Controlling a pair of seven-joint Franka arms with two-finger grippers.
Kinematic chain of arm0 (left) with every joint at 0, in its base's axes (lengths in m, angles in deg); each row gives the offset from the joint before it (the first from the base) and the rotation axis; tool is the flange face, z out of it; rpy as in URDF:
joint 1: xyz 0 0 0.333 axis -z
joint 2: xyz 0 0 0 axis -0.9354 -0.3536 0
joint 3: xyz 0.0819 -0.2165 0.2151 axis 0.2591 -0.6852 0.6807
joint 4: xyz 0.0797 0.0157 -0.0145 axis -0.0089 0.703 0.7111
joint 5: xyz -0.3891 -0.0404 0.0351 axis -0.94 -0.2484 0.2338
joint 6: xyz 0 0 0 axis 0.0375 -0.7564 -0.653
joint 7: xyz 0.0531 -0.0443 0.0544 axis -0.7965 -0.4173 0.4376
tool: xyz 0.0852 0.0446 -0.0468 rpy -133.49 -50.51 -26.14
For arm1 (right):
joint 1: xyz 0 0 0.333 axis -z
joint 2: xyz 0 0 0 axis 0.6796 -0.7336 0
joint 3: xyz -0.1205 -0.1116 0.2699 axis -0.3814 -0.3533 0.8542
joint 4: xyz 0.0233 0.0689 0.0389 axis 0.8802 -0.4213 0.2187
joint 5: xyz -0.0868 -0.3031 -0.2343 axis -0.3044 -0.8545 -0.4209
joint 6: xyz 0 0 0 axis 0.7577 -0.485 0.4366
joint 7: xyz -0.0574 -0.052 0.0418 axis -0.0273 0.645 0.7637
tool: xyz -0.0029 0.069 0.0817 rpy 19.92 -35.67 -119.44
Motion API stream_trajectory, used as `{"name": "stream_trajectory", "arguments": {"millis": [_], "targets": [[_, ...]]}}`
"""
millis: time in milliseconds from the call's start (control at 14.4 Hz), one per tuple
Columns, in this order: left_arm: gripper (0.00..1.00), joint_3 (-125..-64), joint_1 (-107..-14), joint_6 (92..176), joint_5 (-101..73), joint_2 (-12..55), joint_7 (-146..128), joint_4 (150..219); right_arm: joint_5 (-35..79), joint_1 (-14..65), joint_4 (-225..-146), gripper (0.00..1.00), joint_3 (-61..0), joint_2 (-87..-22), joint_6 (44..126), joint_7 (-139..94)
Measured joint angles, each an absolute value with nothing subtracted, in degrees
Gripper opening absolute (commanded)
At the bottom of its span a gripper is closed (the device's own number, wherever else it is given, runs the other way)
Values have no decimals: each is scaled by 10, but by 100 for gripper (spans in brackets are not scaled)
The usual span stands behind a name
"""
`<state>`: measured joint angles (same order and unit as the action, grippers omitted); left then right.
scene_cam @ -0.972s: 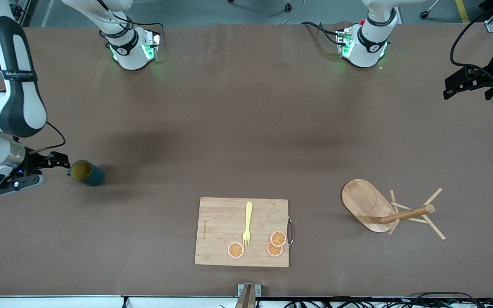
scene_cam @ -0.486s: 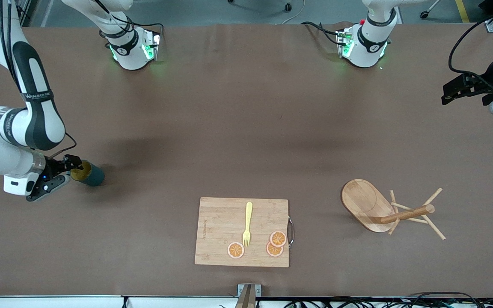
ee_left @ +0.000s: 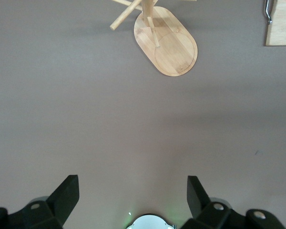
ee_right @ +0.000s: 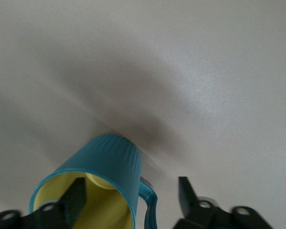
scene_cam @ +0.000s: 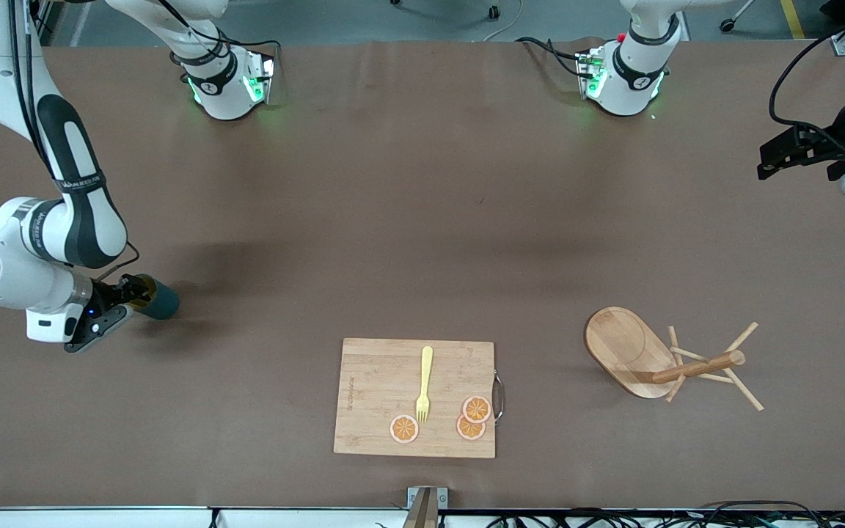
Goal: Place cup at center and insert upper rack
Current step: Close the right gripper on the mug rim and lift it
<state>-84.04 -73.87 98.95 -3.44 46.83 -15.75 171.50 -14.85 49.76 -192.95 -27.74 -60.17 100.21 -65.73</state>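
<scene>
A brown table is seen from above, with two robot arms based along its top edge. The cup (scene_cam: 154,301), dark teal with a yellow inside, stands upright toward the right arm's end of the table, well away from the center. The right gripper (scene_cam: 126,290) is at the cup's mouth with its fingers spread: in the right wrist view one finger (ee_right: 76,196) sits inside the rim while the other (ee_right: 187,192) is outside, past the handle. It appears ready to pinch the wall, though contact is hard to confirm.

The rack (scene_cam: 668,358), a wooden mug tree, stands upright toward the left arm's end. The left gripper (scene_cam: 778,154) waits with fingers spread, above the table edge. A cutting board (scene_cam: 378,374) holds a fork (scene_cam: 424,383) and orange slices (scene_cam: 472,419).

Judging from this, neither step is done: the cup still needs moving to the center, and the rack is untouched.
</scene>
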Motion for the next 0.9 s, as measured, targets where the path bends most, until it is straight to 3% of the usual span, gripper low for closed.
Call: {"name": "stream_trajectory", "arguments": {"millis": [69,139,208,625,902], "targets": [[100,-840,-739,989,-34,468,-158,1715,-149,498,-1930,20,-278,-604,1003,-658],[100,-841,-739,989,-34,468,-158,1715,-149,498,-1930,4,-278,-605,1003,-658],[100,-842,-738,989,-34,468,-158,1715,-149,498,-1930,0,-278,-605,1003,-658],[100,-847,-736,990,-35,468,-158,1715,-143,492,-1929,0,-275,-601,979,-589],[100,-848,-736,990,-35,468,-158,1714,-91,442,-1924,0,-272,-567,925,-470]]}}
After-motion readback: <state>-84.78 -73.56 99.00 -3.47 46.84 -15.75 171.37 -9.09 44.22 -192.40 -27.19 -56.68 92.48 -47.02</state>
